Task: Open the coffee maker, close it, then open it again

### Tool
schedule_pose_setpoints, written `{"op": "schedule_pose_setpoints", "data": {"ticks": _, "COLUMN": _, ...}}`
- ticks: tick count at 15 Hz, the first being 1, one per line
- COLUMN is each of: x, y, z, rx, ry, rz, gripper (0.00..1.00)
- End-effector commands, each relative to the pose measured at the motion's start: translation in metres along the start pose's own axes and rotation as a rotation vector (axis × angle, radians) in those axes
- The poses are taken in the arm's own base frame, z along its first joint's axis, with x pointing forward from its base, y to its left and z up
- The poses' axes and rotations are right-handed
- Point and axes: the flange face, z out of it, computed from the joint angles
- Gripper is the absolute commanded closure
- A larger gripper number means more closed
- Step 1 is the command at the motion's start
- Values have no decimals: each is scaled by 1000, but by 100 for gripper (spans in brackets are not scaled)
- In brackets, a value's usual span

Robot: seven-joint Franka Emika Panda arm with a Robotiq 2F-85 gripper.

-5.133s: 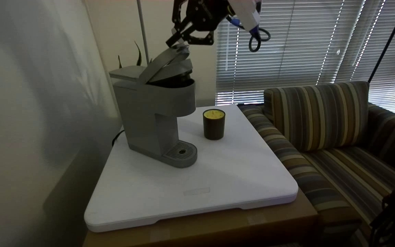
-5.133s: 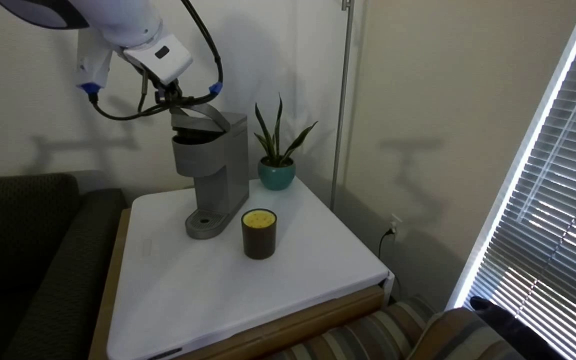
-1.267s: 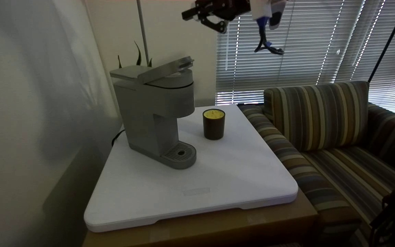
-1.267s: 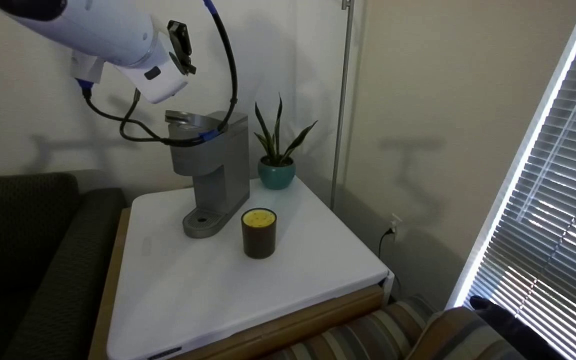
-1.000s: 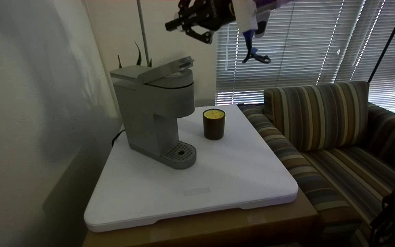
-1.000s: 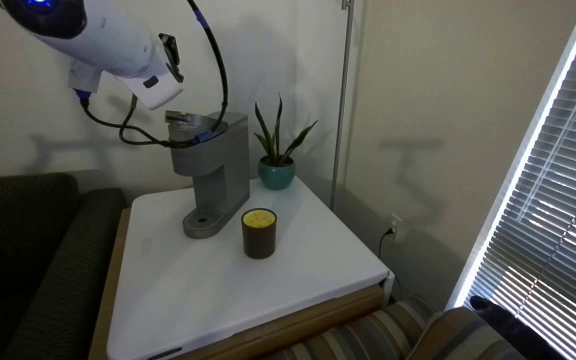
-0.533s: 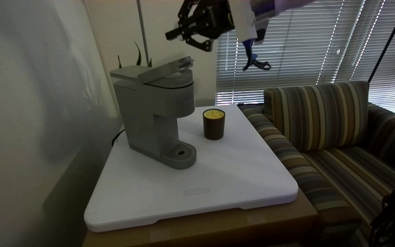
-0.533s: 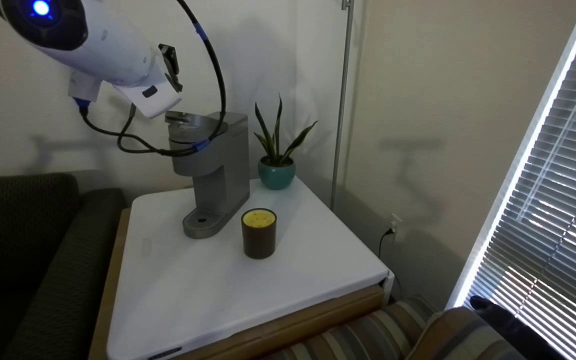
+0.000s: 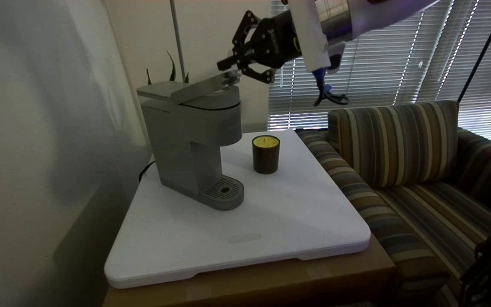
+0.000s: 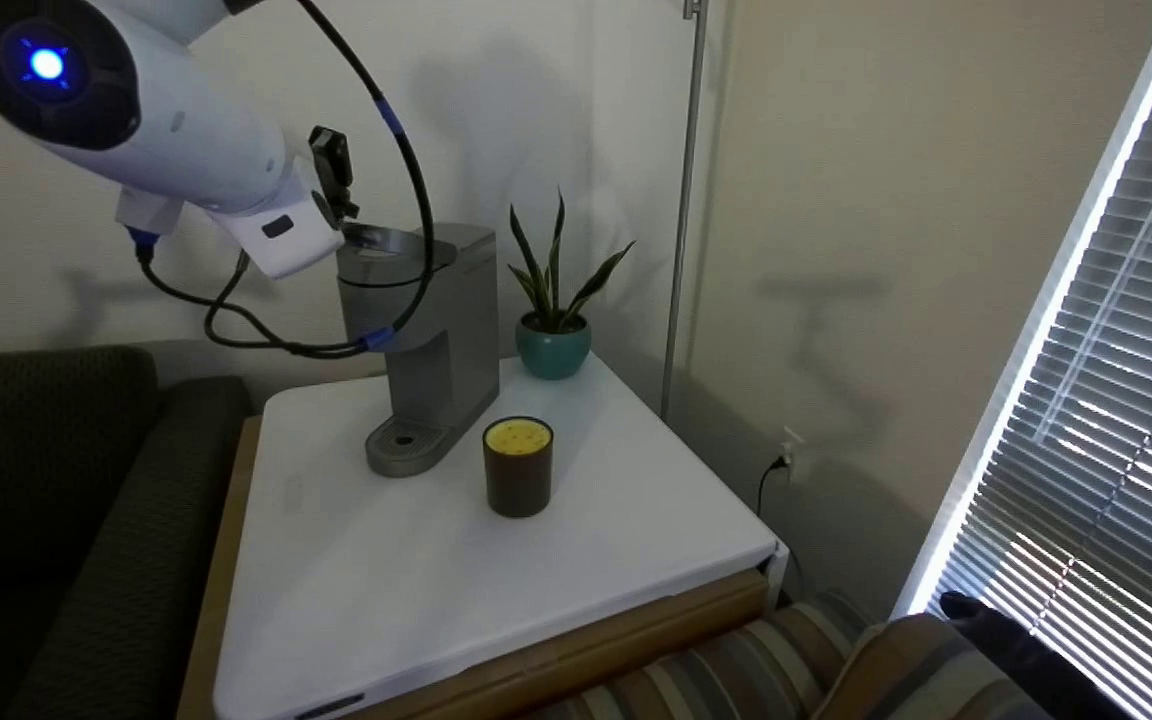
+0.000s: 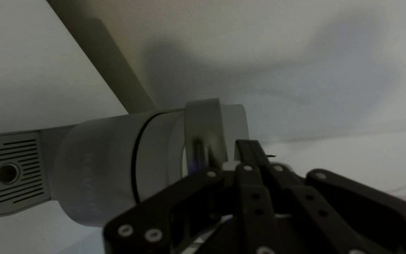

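Note:
The grey coffee maker (image 9: 171,132) stands upright on the white tabletop (image 9: 296,221) in both exterior views. Its top lid (image 10: 376,268) is down, leaving only a thin dark seam around the head. A slanted handle bar (image 9: 203,88) sticks up at the front of the lid; the wrist view shows this handle bar (image 11: 204,130) left of my fingers. My gripper (image 9: 225,64) is shut with nothing between its fingertips, just above the handle's raised end. In the wrist view the gripper (image 11: 250,148) has both fingers pressed together. Whether it touches the handle I cannot tell.
A dark cup with a yellow top (image 9: 266,158) is beside the coffee maker. Behind the machine is a snake plant in a teal pot (image 10: 553,352). The arm's black cable (image 10: 416,190) hangs in front of the machine's head. A striped armchair (image 9: 394,145) adjoins the table.
About five seconds ago the lid was raised, with my gripper at its handle; now it is down. Over the last second my gripper has come down towards the handle.

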Motion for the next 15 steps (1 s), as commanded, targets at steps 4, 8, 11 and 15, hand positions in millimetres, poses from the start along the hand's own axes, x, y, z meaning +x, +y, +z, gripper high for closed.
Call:
{"op": "schedule_pose_setpoints", "data": {"ticks": 4, "x": -5, "y": 17, "z": -7, "rx": -16, "ry": 21, "rz": 26, "gripper": 100}}
{"op": "schedule_pose_setpoints", "data": {"ticks": 8, "x": -1, "y": 29, "z": -3, "rx": -16, "ry": 11, "rz": 45, "gripper": 100}}
{"op": "schedule_pose_setpoints", "data": {"ticks": 11, "x": 2, "y": 47, "z": -4, "rx": 27, "ry": 3, "rz": 137, "gripper": 100}}
{"op": "schedule_pose_setpoints", "data": {"ticks": 15, "x": 5, "y": 63, "z": -10, "rx": 89, "ry": 2, "rz": 231, "gripper": 100}}
